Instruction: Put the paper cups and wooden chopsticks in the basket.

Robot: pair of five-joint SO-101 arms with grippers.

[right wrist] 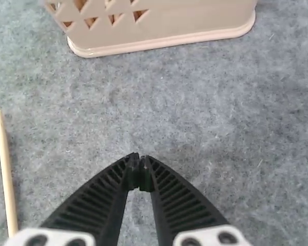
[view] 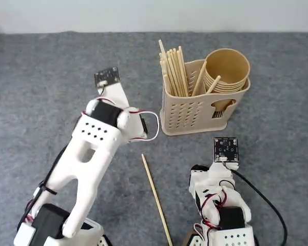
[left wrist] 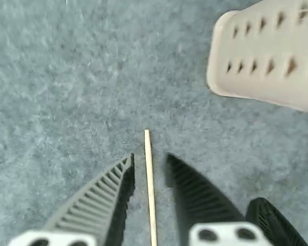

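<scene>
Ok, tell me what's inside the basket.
The basket holds a stack of paper cups on one side and a bundle of chopsticks on the other, with two sticks leaning beside the cups. Its wall hides their lower ends.

My left arm [view: 90, 154] stretches from the lower left of the high view toward the frame's middle, wrist bent downward. My left pincer [left wrist: 150, 159] stands parted, a clear gap between its ribbed fingers [left wrist: 100, 197]. My right arm [view: 218, 205] sits folded at the lower right; my right pincer [right wrist: 139, 160] is closed, tip touching tip
</scene>
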